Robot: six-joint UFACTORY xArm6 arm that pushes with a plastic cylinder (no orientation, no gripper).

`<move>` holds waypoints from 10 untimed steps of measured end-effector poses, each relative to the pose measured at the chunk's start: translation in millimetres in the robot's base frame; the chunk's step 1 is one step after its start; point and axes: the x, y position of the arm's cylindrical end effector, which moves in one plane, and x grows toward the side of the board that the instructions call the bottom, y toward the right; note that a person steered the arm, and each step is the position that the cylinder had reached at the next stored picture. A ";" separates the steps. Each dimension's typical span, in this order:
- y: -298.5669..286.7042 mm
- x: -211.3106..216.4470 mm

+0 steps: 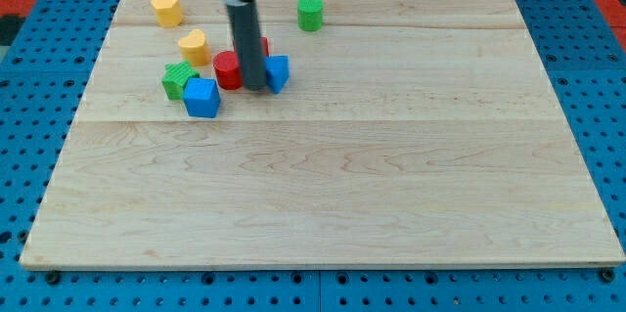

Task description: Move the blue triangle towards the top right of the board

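Note:
The blue triangle (pixel 278 72) lies on the wooden board (pixel 323 185) at the upper left, partly hidden by my rod. My tip (pixel 253 88) rests on the board touching the triangle's left side, between it and a red cylinder (pixel 228 69). A second red block (pixel 260 46) shows just behind the rod, mostly hidden.
A blue cube (pixel 202 98) and a green star-shaped block (pixel 179 79) sit left of the red cylinder. A yellow heart-shaped block (pixel 195 46) and a yellow hexagon-like block (pixel 167 8) lie toward the top left. A green cylinder (pixel 310 13) stands at the top centre.

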 end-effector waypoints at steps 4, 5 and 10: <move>97.5 -66.2; 134.3 -79.0; 186.3 -123.3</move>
